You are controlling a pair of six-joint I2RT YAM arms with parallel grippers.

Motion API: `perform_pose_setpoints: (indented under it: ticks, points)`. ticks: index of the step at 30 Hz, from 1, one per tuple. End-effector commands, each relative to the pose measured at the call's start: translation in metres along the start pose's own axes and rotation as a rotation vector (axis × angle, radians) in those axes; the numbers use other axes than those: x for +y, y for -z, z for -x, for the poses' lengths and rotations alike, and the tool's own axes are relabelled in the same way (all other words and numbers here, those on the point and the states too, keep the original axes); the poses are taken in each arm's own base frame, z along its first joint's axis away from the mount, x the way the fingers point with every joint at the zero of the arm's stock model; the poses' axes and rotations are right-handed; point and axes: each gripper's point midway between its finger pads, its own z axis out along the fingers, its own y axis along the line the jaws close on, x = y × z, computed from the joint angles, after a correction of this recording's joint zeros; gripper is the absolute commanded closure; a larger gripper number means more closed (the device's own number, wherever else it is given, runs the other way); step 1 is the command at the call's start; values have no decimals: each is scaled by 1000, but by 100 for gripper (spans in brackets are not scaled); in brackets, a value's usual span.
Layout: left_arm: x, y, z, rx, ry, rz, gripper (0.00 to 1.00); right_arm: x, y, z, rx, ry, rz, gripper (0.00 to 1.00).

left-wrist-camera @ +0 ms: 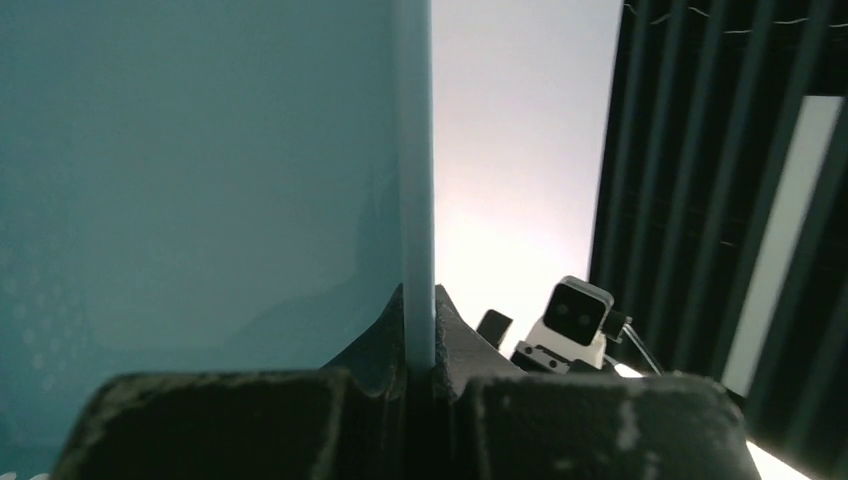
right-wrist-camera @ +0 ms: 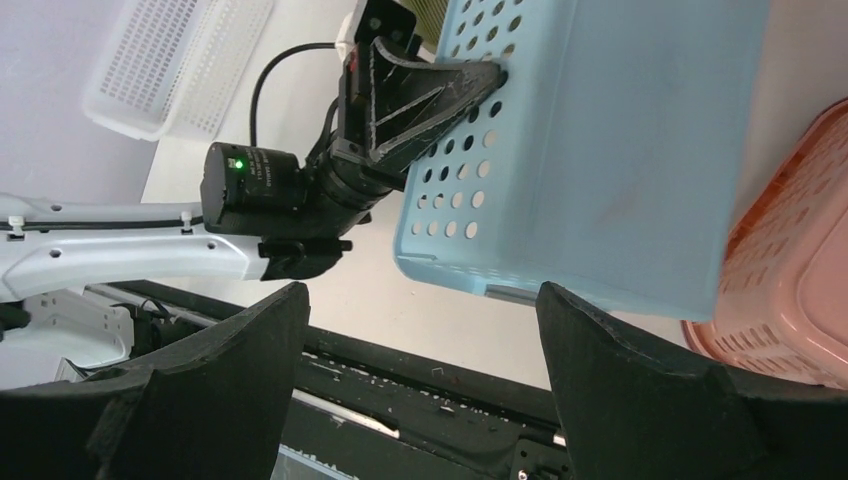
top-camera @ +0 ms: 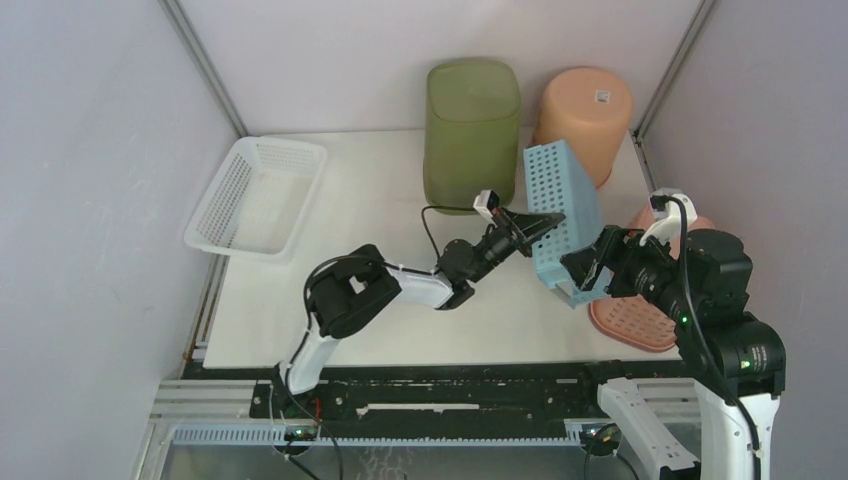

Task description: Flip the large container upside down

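The large container (top-camera: 560,200) is a light-blue perforated basket, tipped steeply up on end at the table's right middle. My left gripper (top-camera: 545,226) is shut on its thin rim; in the left wrist view the rim runs straight down between the closed jaws of the left gripper (left-wrist-camera: 420,350), with the container's blue wall (left-wrist-camera: 200,180) filling the left. My right gripper (top-camera: 592,268) stands open just near of the container's lower end, not touching it. In the right wrist view the container (right-wrist-camera: 600,150) hangs above the right gripper (right-wrist-camera: 420,290), whose wide-spread fingers have nothing between them.
A white mesh basket (top-camera: 258,195) lies at the left. A green bin (top-camera: 472,130) and an orange bin (top-camera: 585,115) stand upside down at the back. A salmon basket (top-camera: 640,320) sits right of the container, under my right arm. The right gripper is high above the table, well back from its front edge.
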Motion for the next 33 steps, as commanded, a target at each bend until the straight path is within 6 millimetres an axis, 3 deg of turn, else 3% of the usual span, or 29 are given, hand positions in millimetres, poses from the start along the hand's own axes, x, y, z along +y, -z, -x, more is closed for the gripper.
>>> perform_pose_setpoints:
  ticks: [1,9,15,18,22,27,28,31,33]
  points:
    - [-38,-20,-22,49,131,-176,100,2,-3,9,-27,23,13,8]
    - [23,4,-17,14,157,-32,98,1,-4,5,-19,23,13,8]
    - [63,34,-10,-9,144,94,76,1,-8,0,-11,13,26,8]
    - [74,48,-9,-10,130,140,58,1,-10,-3,-5,9,32,8]
    - [87,66,-8,-2,112,201,48,1,-13,-6,3,3,41,8]
    - [109,109,7,-11,72,328,43,2,-23,-13,29,-11,68,8]
    - [113,119,10,-3,55,355,32,2,-25,-15,36,-15,75,8]
    - [121,150,19,16,0,442,19,4,-32,-20,52,-23,98,8]
    - [126,172,29,5,-28,504,15,3,-38,-25,66,-28,108,8]
